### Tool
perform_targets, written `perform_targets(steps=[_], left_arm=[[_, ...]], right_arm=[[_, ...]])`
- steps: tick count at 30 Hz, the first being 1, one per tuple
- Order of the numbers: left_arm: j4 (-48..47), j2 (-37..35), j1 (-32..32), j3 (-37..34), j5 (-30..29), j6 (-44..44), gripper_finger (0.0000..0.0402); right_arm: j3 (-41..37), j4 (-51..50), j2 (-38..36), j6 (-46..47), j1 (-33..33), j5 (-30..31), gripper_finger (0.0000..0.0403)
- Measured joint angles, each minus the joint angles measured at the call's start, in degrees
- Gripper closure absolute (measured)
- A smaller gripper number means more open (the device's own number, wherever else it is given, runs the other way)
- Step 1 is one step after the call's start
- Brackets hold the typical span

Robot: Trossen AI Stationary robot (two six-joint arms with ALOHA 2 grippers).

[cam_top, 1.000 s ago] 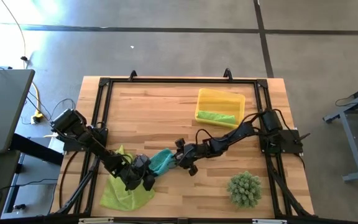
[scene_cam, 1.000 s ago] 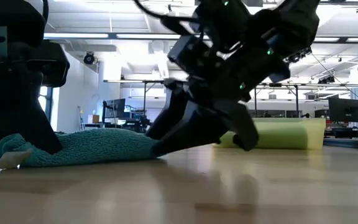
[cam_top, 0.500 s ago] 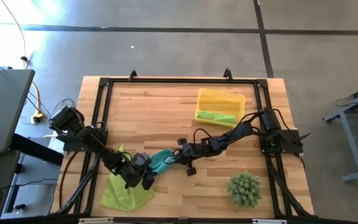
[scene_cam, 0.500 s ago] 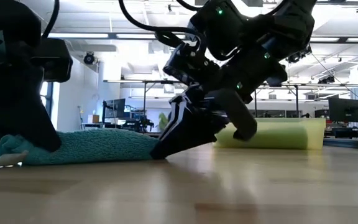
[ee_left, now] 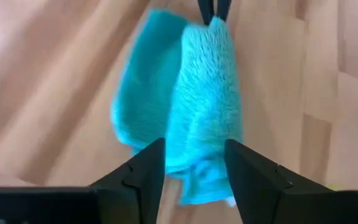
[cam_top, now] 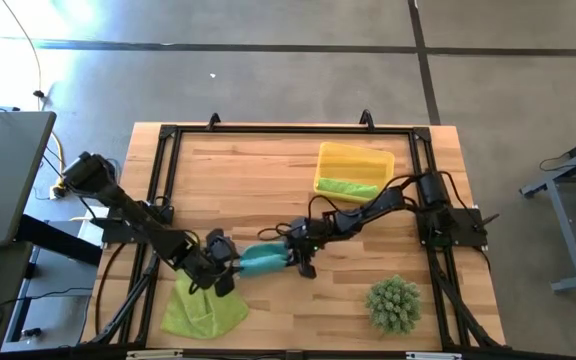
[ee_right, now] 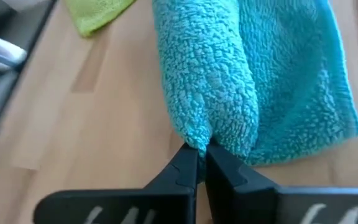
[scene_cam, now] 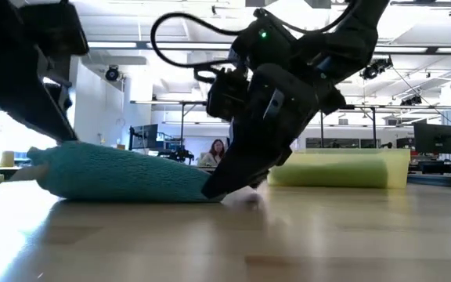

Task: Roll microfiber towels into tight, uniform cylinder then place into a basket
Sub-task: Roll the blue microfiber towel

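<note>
With the left pincer (cam_top: 221,277) now released and backed off the teal towel (cam_top: 260,260), and the right pincer (ee_right: 201,154) now clenched on its right end, the roll at the surface's near centre still has a loose flap to be rolled up.

Fuzzy teal terry towel (ee_right: 210,81), smooth pale wood table (cam_top: 258,190), matt black fingers (ee_left: 145,171)

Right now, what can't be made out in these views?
- High view: teal towel ends sit under both jaws, so roll tightness is unreadable.
- Low view: basket contents hidden by its wall.
- Lime-green towel: partly under the left arm, folds unclear.
</note>
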Motion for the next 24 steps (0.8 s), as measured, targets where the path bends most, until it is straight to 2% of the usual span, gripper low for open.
perform_targets(steps=[5,10,13,24], left_arm=[[5.79,-2.48,-0.95,0.03,-2.0,15.1,0.0236],[15.42,-0.07,-2.87,0.11,-2.18,27.94,0.0236],[18.37,2.51,-3.58,0.17,-3.9,30.57,0.0235],[19.04,13.6,-4.37,0.87,-6.24,34.66,0.0235]], right_arm=[[-0.02,-1.03,0.0,5.46,-0.99,-3.54,0.0401],[-0.02,-1.43,-0.02,6.53,-0.99,-3.53,0.0401],[-0.02,-1.44,-0.02,6.68,-0.99,-3.49,0.0401],[-0.04,-1.59,-0.02,8.89,-1.01,-3.46,0.0401]])
